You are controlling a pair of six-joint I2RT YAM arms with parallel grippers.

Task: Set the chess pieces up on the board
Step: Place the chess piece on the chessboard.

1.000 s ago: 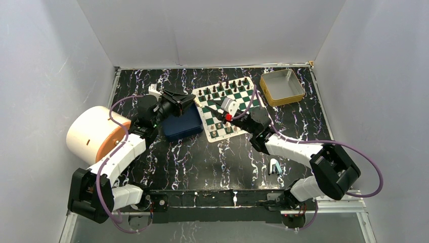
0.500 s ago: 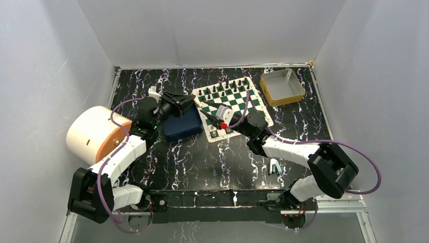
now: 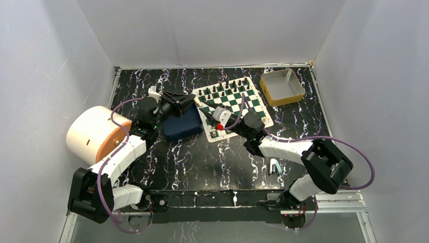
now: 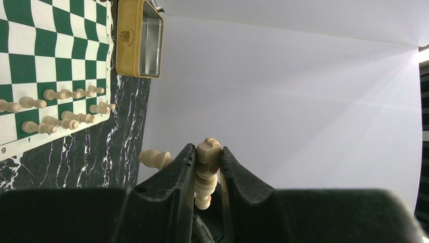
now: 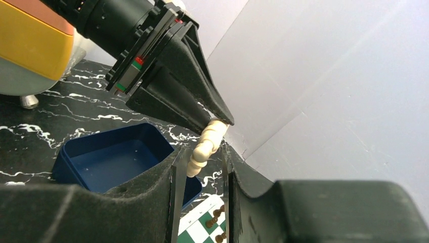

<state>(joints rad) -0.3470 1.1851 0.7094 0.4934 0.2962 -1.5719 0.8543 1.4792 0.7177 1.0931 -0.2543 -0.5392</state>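
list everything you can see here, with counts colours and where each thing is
board: 1, green and white, far middle of the table
cream pieces: many, too small to count, on the board's near rows
held piece: 1, cream, in the air above the tray
dark pieces: many, brown-black, on the board's far rows
tray: 1, dark blue, left of the board
tin: 1, yellow, right of the board
cylinder: 1, cream with an orange end, far left
small object: 1, light blue and white, near right; unclear what
table: 1, black with white veins
left gripper: shut on the held piece
right gripper: open, fingers either side of that piece
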